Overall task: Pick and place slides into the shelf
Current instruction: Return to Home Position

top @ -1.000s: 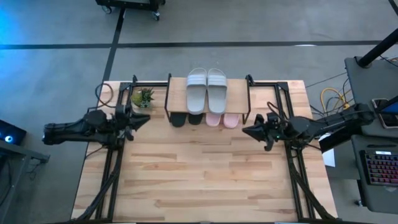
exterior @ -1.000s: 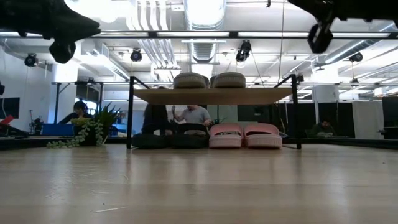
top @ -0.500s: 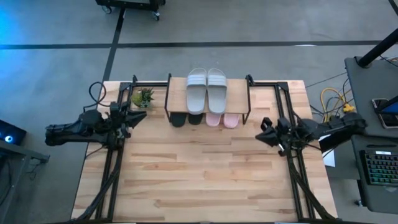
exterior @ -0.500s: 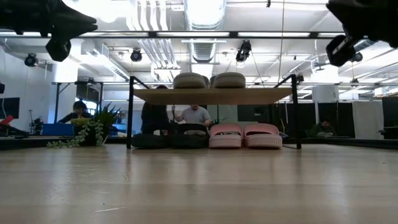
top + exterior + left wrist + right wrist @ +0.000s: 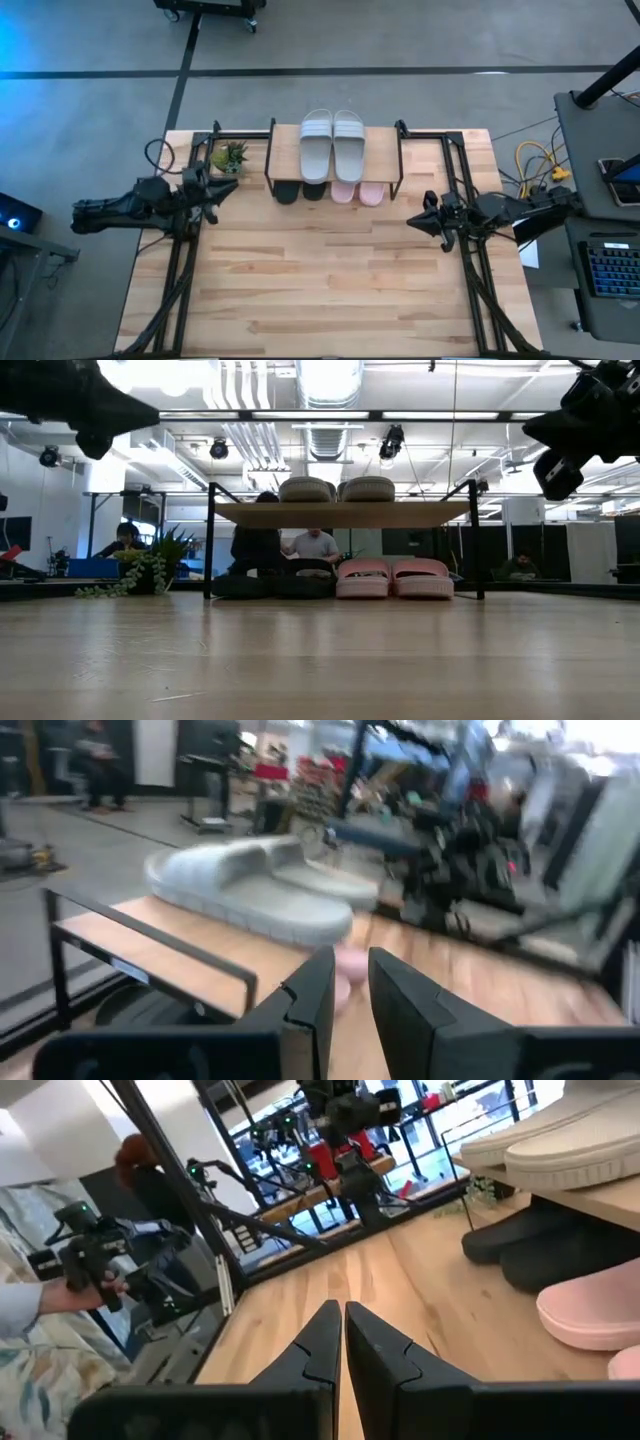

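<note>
At the left side of the table [image 5: 330, 290] the left gripper [image 5: 215, 190] hung above the boards. Its fingers [image 5: 312, 1005] were parted by a narrow slit with nothing between them. It pointed inward, so the shelf [image 5: 285, 150] lay ahead of it and slightly toward the far edge, just past a small potted plant [image 5: 230, 156] by the far left corner. All six slides were at the shelf, each with its long axis running from the table's near edge to its far edge, across both grippers' line of reach. The black pair [image 5: 300, 191] sat on the table under the board's left half. The grey pair [image 5: 333, 140] lay side by side on top, soles down and touching. The pink pair [image 5: 357, 193] sat under the right half, just beside the black. On the right, the right gripper [image 5: 418, 218] hovered empty with its fingers pressed together, near the shelf's right legs but on the near side of them. It looked the closer of the two to the shelf, nearest the pink pair, while the left arm was nearer the black pair. No slide lay out on the open boards, so the coming move probably called only for the left arm to move inward and toward the near edge, clear of the legs. No brand or writing could be read. A pale tag [image 5: 130, 970] on the shelf's rail showed in the left wrist view, but it was too blurred to make out.
</note>
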